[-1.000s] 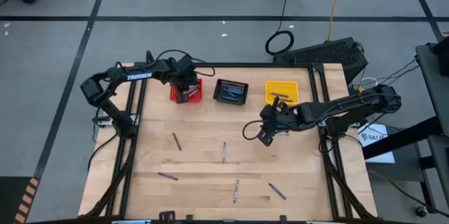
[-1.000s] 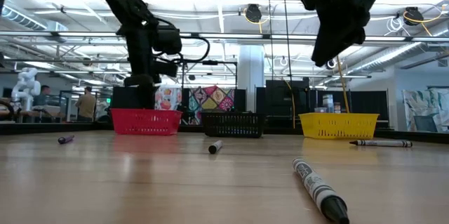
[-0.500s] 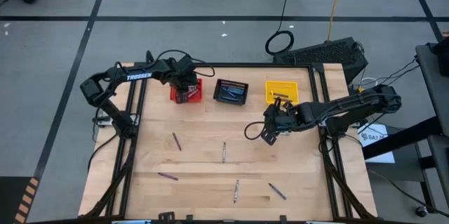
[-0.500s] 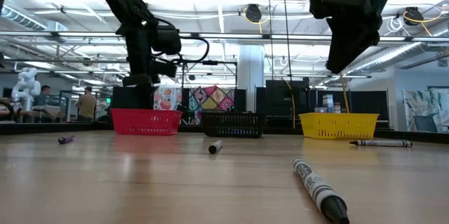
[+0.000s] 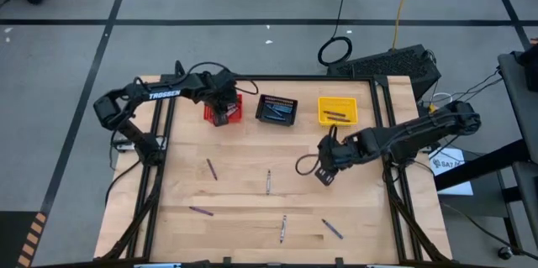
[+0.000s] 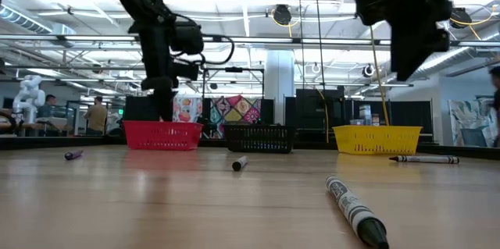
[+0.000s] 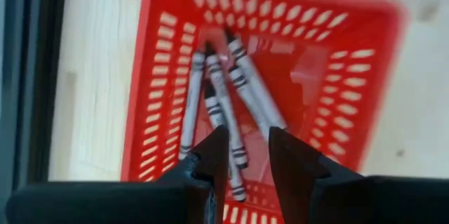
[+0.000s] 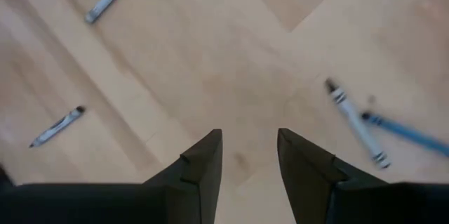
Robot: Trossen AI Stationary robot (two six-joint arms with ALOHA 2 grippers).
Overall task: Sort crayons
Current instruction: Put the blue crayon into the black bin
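Note:
My left gripper (image 5: 220, 110) hangs open and empty over the red basket (image 7: 351, 76), which holds several grey-wrapped crayons (image 7: 231, 90). My right gripper (image 5: 326, 172) is open and empty above the table's right middle, fingers pointing down (image 8: 249, 155). Loose crayons lie flat on the wood: one at the left (image 5: 212, 169), one in the middle (image 5: 268, 181), and others near the front (image 5: 200, 211) (image 5: 283, 228) (image 5: 332, 228). The right wrist view shows a grey crayon (image 8: 356, 122) beside a blue one (image 8: 407, 131).
A black basket (image 5: 276, 109) and a yellow basket (image 5: 337, 110) with crayons stand beside the red one along the far edge. In the low view a crayon (image 6: 355, 211) lies close to the camera. Dark frame rails run along both table sides.
My right gripper has gone toward the table's near edge and a little to the right, away from the yellow basket, staying open and empty. My left gripper has risen a little above the red basket.

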